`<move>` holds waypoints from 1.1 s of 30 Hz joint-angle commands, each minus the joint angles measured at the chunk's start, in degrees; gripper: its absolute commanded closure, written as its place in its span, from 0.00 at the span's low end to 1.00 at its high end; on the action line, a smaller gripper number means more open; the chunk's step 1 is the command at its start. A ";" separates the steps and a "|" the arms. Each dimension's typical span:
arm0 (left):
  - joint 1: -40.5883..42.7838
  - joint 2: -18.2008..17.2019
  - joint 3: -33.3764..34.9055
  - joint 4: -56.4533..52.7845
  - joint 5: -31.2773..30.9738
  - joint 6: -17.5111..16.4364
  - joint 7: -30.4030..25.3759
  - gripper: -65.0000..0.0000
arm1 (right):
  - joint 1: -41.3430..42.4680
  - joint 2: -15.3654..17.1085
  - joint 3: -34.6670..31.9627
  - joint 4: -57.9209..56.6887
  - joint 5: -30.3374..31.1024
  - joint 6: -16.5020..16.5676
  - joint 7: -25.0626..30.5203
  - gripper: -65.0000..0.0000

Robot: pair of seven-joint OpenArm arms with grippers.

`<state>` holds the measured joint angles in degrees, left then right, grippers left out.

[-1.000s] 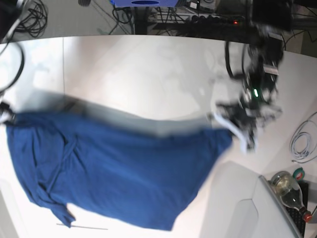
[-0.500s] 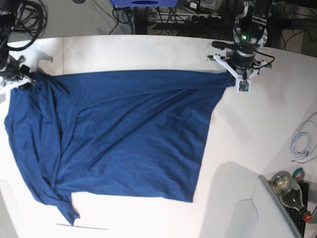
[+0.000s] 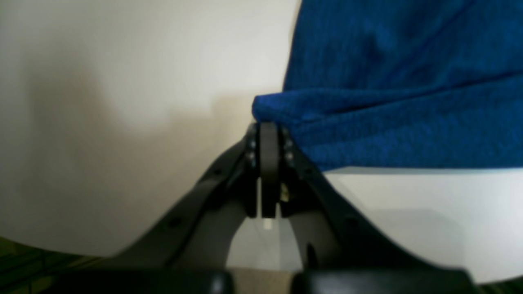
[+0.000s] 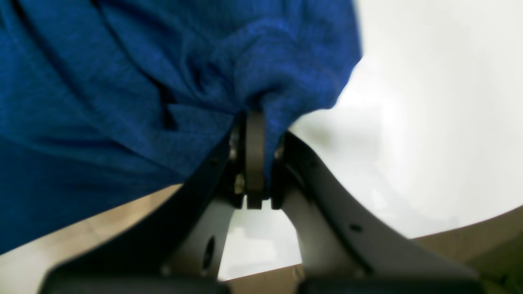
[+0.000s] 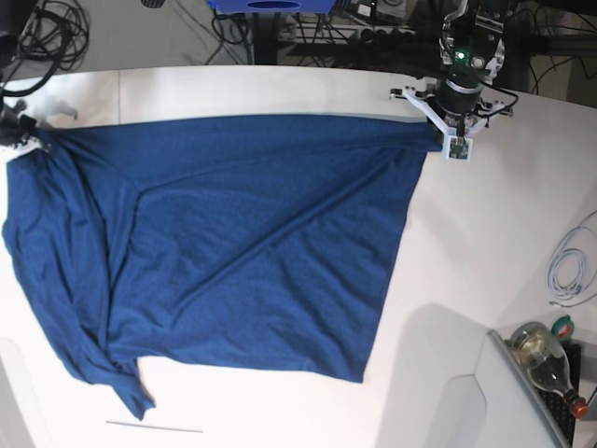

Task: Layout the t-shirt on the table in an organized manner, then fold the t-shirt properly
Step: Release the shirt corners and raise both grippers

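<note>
The dark blue t-shirt (image 5: 242, 243) lies spread across the white table (image 5: 485, 243), its far edge pulled taut between both arms. At the far right, my left gripper (image 5: 437, 137) is shut on the shirt's corner. The left wrist view shows its jaws (image 3: 267, 128) closed tight on a fold of the t-shirt (image 3: 408, 102). My right gripper (image 5: 25, 140) sits at the far left edge, shut on bunched cloth. In the right wrist view its jaws (image 4: 254, 118) pinch the t-shirt (image 4: 122, 81). A sleeve is crumpled at the near left.
A coiled white cable (image 5: 569, 266), a tape roll (image 5: 562, 327) and a glass bottle (image 5: 546, 359) lie at the table's right side. Dark cables and a blue object (image 5: 270, 6) sit beyond the far edge. A thin dark line (image 5: 154, 427) marks the near edge.
Both grippers have carried the shirt's far edge away toward the back of the table. The cloth has gone from sagging and blurred to stretched flat.
</note>
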<state>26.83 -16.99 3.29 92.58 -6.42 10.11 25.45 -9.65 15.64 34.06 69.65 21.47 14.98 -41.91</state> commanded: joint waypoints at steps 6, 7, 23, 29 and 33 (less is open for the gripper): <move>1.35 -0.19 -0.17 1.18 0.31 0.31 -0.79 1.00 | 0.64 1.20 0.62 -0.59 -0.24 0.01 0.72 0.82; 1.61 -0.19 -0.17 1.36 0.13 0.31 -0.79 1.00 | 0.64 1.20 0.62 -0.59 -0.24 0.01 0.72 0.74; 7.32 -0.37 -1.66 12.70 -0.05 0.40 2.28 0.39 | -0.86 0.23 8.35 13.74 -0.60 -2.28 -3.06 0.51; 6.01 1.74 -8.52 19.38 -0.05 0.40 5.36 0.39 | 0.73 0.49 8.62 13.56 -0.60 -1.93 -2.88 0.52; -2.43 1.83 -4.83 17.71 -0.05 0.40 5.62 0.59 | 5.21 0.76 5.19 6.79 -0.60 1.15 0.81 0.54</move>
<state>24.38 -14.94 -1.39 109.32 -6.44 10.55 32.58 -4.89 15.35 39.05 75.46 20.62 15.90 -41.76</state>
